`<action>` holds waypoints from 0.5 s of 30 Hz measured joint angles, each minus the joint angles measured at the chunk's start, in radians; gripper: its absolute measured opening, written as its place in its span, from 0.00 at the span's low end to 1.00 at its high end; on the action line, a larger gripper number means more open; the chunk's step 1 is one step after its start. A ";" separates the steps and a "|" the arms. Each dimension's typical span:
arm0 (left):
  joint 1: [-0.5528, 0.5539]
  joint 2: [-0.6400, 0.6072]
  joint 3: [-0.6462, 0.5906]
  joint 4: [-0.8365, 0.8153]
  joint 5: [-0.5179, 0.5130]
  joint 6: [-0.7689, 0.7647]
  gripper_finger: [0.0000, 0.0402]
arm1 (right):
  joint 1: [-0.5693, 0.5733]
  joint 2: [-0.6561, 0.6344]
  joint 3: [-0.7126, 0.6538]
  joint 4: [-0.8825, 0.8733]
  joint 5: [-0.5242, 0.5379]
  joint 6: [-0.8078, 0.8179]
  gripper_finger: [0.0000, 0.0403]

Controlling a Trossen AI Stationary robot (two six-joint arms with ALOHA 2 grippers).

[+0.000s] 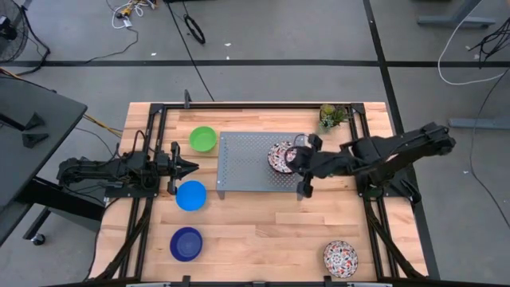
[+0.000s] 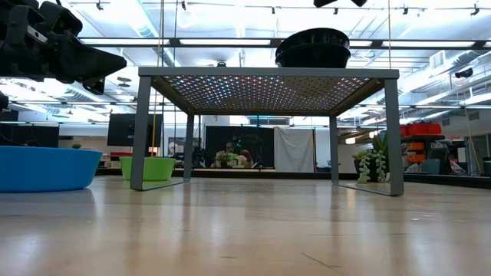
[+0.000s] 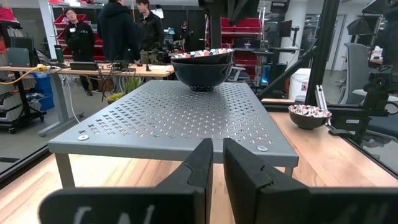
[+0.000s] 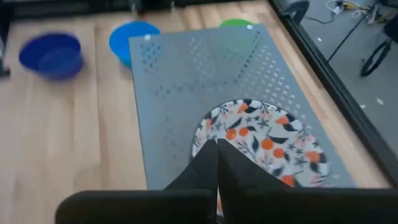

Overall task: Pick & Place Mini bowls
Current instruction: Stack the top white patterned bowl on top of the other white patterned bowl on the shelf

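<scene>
The right end effector (image 1: 298, 156), clenched with nothing held, hovers over the floral bowls (image 1: 280, 157) stacked atop the grey stand (image 1: 243, 163). Another floral bowl (image 1: 340, 257) sits well apart from the stand. Beside the stand lie the green bowl (image 1: 203, 139), light blue bowl (image 1: 191, 195) and dark blue bowl (image 1: 186, 244), with the left end effector (image 1: 191, 167) slightly open between the first two.

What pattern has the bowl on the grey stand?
The bowl is white with orange-red flowers, clearest in the right wrist view.

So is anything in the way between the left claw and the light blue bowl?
Nothing visible. The left gripper hangs just beside the grey stand, and the light blue bowl sits on bare wood right next to it. The green bowl lies on the gripper's other side, out of that path.
</scene>
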 joint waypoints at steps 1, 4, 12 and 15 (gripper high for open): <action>0.000 0.000 0.000 0.000 0.000 0.000 0.11 | 0.008 -0.014 -0.032 0.035 0.018 0.027 0.01; 0.000 0.000 0.000 0.000 0.000 0.000 0.11 | 0.027 -0.043 -0.113 0.142 0.067 0.073 0.00; 0.000 0.000 0.000 0.000 0.000 0.000 0.11 | 0.077 -0.082 -0.248 0.299 0.292 0.129 0.00; 0.000 0.000 0.000 0.000 0.000 0.000 0.11 | 0.095 -0.097 -0.284 0.333 0.336 0.175 0.00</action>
